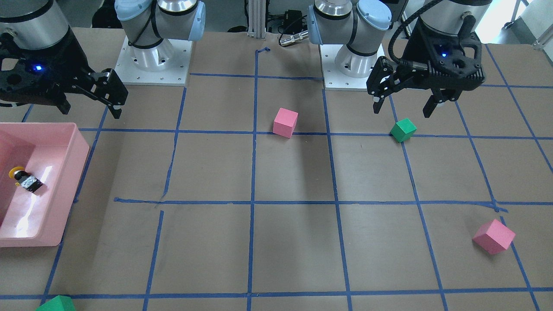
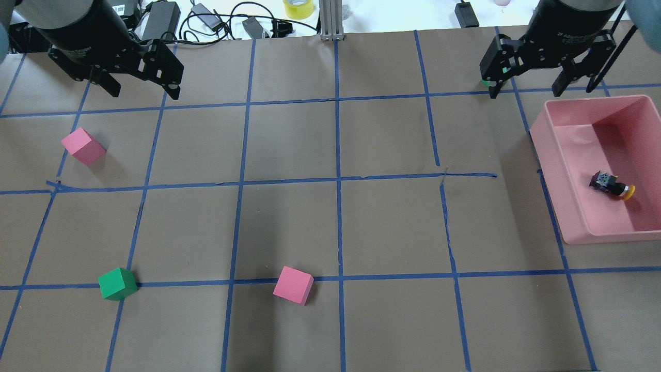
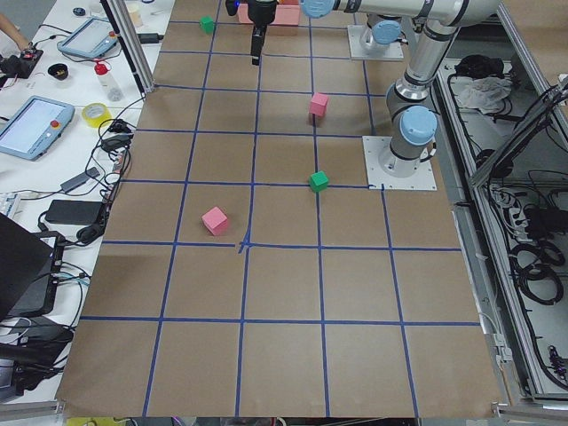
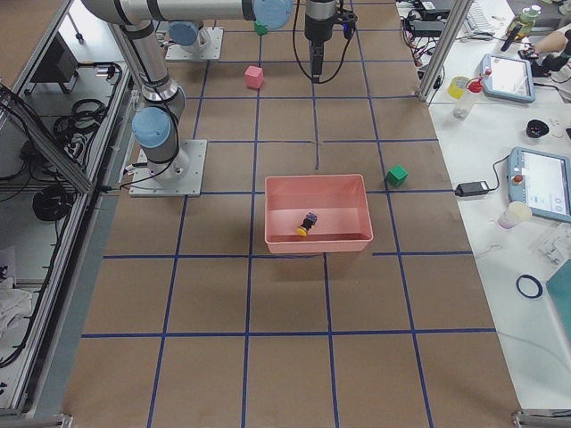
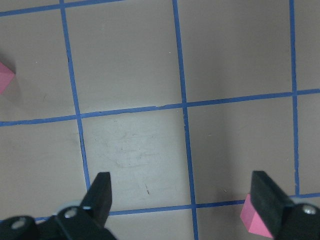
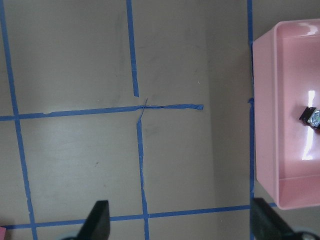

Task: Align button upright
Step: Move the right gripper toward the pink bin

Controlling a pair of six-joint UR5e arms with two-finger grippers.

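Note:
The button (image 2: 612, 185) lies on its side on the floor of a pink bin (image 2: 560, 170), its yellow cap pointing sideways and its grey base toward the bin's middle. It also shows in the front view as the button (image 1: 26, 179) and, cut by the frame edge, in the right wrist view as the button (image 6: 312, 116). My right gripper (image 2: 525, 93) hangs open and empty above the table, beside the bin's far corner and apart from the button. My left gripper (image 2: 144, 94) is open and empty over the table's other end.
Pink cubes (image 2: 82, 146) (image 2: 293, 285) and a green cube (image 2: 117, 283) sit on the brown paper with its blue tape grid. Another green cube (image 1: 56, 304) lies near the front-view bottom edge. Cables and a tape roll (image 2: 298, 8) lie beyond the far edge.

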